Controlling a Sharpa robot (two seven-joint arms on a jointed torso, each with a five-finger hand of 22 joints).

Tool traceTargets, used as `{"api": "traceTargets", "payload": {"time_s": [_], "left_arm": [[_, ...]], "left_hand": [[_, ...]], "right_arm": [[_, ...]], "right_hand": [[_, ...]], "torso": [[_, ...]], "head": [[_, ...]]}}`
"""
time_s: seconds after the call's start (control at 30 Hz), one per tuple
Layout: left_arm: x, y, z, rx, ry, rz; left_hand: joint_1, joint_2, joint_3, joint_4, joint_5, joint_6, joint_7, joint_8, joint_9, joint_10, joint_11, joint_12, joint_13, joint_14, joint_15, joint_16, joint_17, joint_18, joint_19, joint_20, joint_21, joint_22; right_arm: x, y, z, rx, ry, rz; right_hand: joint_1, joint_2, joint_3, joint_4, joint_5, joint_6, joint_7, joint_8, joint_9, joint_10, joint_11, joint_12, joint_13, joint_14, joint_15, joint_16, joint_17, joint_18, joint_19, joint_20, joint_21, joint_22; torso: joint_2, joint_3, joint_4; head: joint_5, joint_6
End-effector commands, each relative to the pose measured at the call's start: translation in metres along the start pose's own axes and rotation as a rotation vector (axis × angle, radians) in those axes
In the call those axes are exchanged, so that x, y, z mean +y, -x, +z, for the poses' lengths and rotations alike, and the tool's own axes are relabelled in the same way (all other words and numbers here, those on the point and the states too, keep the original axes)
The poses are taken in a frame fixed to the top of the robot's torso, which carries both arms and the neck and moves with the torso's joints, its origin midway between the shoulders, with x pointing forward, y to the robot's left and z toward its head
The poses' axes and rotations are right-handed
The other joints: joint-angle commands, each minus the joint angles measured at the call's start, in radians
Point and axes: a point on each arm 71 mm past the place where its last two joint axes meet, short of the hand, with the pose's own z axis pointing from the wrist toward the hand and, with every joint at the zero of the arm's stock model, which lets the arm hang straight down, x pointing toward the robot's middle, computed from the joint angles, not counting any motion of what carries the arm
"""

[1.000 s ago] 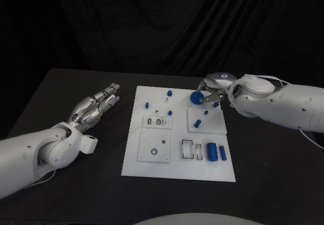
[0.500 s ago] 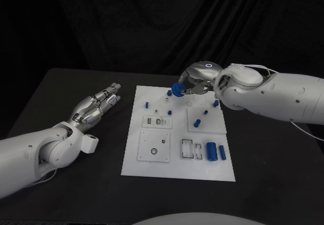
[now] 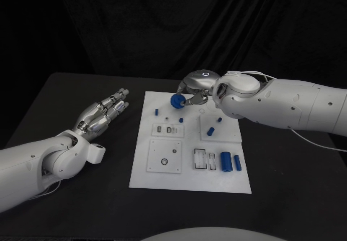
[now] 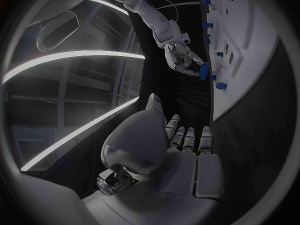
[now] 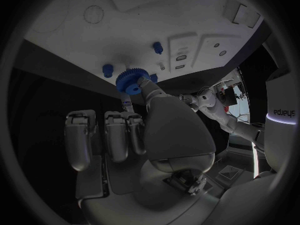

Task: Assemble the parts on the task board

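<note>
The white task board (image 3: pixel 189 179) lies in the middle of the black table. My right hand (image 3: pixel 195 92) hovers over the board's far left part and pinches a blue toothed gear (image 3: pixel 176 101). The right wrist view has the gear (image 5: pixel 129 80) at my fingertips, just above the board (image 5: pixel 125 30) and close to small blue pegs (image 5: pixel 108 69). My left hand (image 3: pixel 106 111) hovers open above the table left of the board, holding nothing. The left wrist view looks past it to the right hand (image 4: pixel 180 60) with the gear (image 4: pixel 204 71).
Small blue pegs (image 3: pixel 157 112) (image 3: pixel 181 120) (image 3: pixel 211 132) stand on the far half of the board. Two blue cylinders (image 3: pixel 227 162) (image 3: pixel 238 163) lie at its near right beside rectangular slots (image 3: pixel 204 159). A square plate with holes (image 3: pixel 165 156) sits at its near left.
My right hand has carried the gear leftward along the board's far edge, from the far right part to the far left part. The left hand has not moved.
</note>
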Motion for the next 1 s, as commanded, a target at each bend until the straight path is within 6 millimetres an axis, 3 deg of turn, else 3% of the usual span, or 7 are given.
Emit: {"api": "traceTargets", "payload": {"time_s": [0.03, 0.33, 0.7, 0.83, 1.0], "left_arm": [[-0.016, -0.002, 0.0, 0.015, -0.218, -0.01], [-0.016, -0.002, 0.0, 0.018, -0.216, -0.012], [-0.015, -0.003, 0.001, 0.022, -0.213, -0.016], [-0.015, -0.003, 0.001, 0.023, -0.212, -0.017], [-0.015, -0.003, 0.002, 0.026, -0.212, -0.019]], "left_hand": [[0.008, 0.004, 0.003, 0.002, 0.004, 0.001, 0.003, -0.001, 0.0, 0.001, 0.009, -0.004, -0.001, -0.002, 0.007, -0.004, -0.002, 0.018, 0.001, 0.009, -0.004, -0.001], [0.009, 0.004, 0.003, 0.001, 0.004, 0.002, 0.004, -0.001, 0.0, 0.001, 0.009, -0.004, -0.001, -0.002, 0.008, -0.004, -0.002, 0.018, 0.001, 0.009, -0.004, -0.001], [0.01, 0.004, 0.004, 0.001, 0.004, 0.001, 0.005, -0.001, 0.0, 0.0, 0.01, -0.004, -0.001, -0.002, 0.009, -0.004, -0.002, 0.017, 0.001, 0.01, -0.004, -0.001], [0.011, 0.004, 0.004, 0.0, 0.004, 0.001, 0.005, -0.001, 0.0, 0.001, 0.011, -0.004, -0.001, -0.002, 0.01, -0.004, -0.002, 0.017, 0.001, 0.011, -0.004, -0.001], [0.012, 0.005, 0.005, -0.001, 0.004, 0.0, 0.006, -0.001, 0.0, 0.001, 0.012, -0.004, -0.001, -0.002, 0.011, -0.004, -0.002, 0.017, 0.001, 0.012, -0.004, -0.001]], "right_arm": [[0.0, -0.006, 0.002, 0.043, 0.001, -0.005], [-0.003, -0.012, 0.006, 0.066, -0.02, -0.006], [-0.006, -0.014, 0.007, 0.073, -0.039, -0.009], [-0.007, -0.015, 0.007, 0.086, -0.047, -0.009], [-0.007, -0.016, 0.008, 0.112, -0.059, -0.01]], "right_hand": [[-0.01, 0.001, 0.001, 0.005, 0.005, 0.06, -0.062, 0.138, 0.226, 0.104, 0.0, 0.003, 0.263, 0.107, -0.002, 0.003, 0.263, -0.008, 0.104, -0.005, 0.003, 0.264], [-0.012, 0.001, 0.003, 0.003, 0.005, 0.047, -0.054, 0.124, 0.227, 0.104, 0.004, 0.003, 0.263, 0.107, 0.002, 0.003, 0.263, -0.008, 0.104, -0.001, 0.003, 0.264], [-0.012, 0.002, 0.006, 0.0, 0.006, 0.037, -0.049, 0.113, 0.228, 0.104, 0.008, 0.003, 0.263, 0.107, 0.006, 0.003, 0.263, -0.008, 0.104, 0.002, 0.003, 0.264], [-0.016, 0.002, 0.009, -0.002, 0.005, 0.017, -0.04, 0.093, 0.226, 0.104, 0.013, 0.003, 0.263, 0.107, 0.011, 0.003, 0.263, -0.008, 0.104, 0.007, 0.003, 0.264], [-0.025, 0.0, 0.014, -0.003, 0.006, -0.033, -0.029, 0.046, 0.214, 0.104, 0.016, 0.003, 0.263, 0.107, 0.015, 0.003, 0.263, -0.008, 0.104, 0.013, 0.003, 0.264]], "torso": [[0.0, 0.0003, -0.0013], [0.0, 0.0002, 0.0021], [0.0, 0.0012, -0.0031], [0.0, 0.0022, -0.0041], [0.001, 0.0026, -0.0024]], "head": [[0.002, -0.003], [-0.001, -0.006], [0.003, -0.008], [0.004, -0.009], [0.002, -0.009]]}}
